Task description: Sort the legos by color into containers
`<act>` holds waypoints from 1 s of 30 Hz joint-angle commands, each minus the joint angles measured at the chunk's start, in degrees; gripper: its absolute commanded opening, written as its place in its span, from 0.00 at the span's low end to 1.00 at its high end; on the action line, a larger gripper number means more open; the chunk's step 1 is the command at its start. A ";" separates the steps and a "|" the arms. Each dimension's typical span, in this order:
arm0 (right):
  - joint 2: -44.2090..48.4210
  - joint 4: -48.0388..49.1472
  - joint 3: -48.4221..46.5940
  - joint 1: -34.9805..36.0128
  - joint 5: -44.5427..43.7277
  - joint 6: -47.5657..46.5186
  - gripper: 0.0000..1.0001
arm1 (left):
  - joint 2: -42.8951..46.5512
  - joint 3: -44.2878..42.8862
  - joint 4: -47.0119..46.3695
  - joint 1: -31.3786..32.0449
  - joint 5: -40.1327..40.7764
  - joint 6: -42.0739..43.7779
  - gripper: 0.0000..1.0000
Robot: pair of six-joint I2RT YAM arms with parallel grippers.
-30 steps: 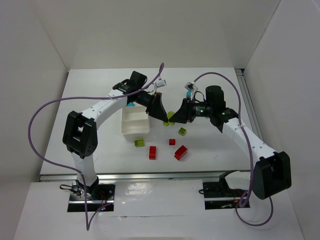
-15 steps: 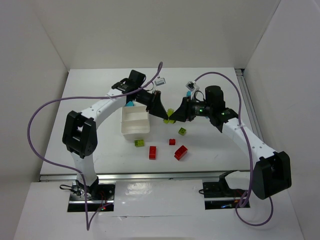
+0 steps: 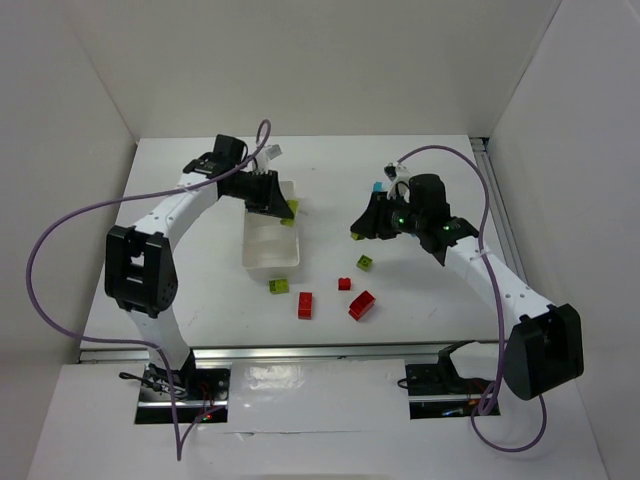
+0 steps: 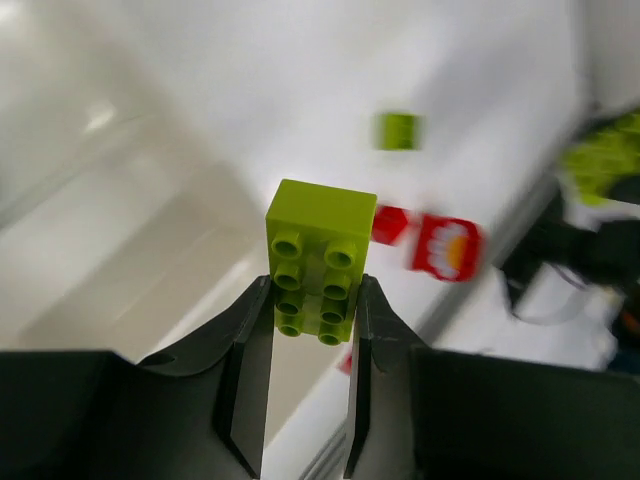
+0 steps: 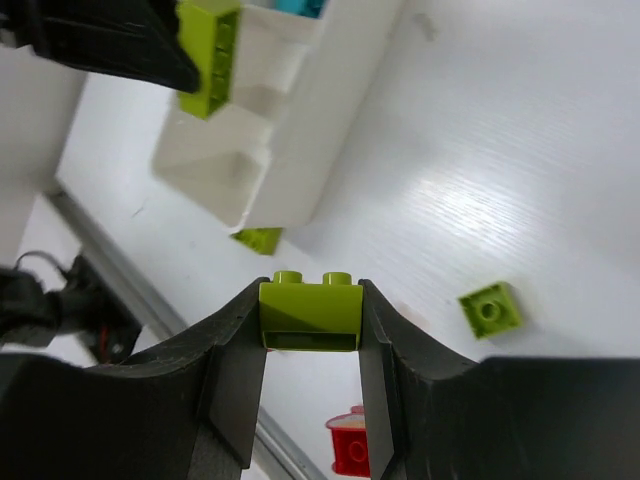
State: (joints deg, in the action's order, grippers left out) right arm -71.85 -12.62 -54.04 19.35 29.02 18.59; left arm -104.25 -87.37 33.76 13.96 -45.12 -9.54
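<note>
Now, top view: my left gripper (image 3: 287,209) holds a yellow-green brick (image 3: 291,209) over the white tray (image 3: 268,266), near its right wall; red bricks (image 3: 305,305) lie on the table (image 3: 420,300), nearer my bases.
Left wrist: my jaws are closed on this brick; the tray below is blurred.
Right wrist: my right gripper (image 5: 310,298) pinches a second yellow-green brick (image 5: 310,312), well apart from the tray.

Green legos (image 4: 318,258) aloft, red legos (image 3: 361,305) near tray (image 3: 268,256)
</note>
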 commanded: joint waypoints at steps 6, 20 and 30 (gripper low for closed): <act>1.02 -3.29 -2.38 -0.37 -17.50 2.50 0.19 | 3.35 -0.25 7.02 3.44 40.71 -12.17 0.00; -1.53 -4.42 -5.54 2.70 -20.40 2.50 0.23 | -3.42 -2.98 7.11 5.29 50.48 -15.42 0.61; -14.77 -2.67 -19.05 15.26 -28.21 1.98 0.23 | 5.80 -8.95 15.27 6.52 54.87 -14.37 0.71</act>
State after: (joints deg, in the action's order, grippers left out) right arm -82.11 -17.39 -65.93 30.81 4.60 21.12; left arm -104.71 -92.03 45.04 20.51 6.42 -24.16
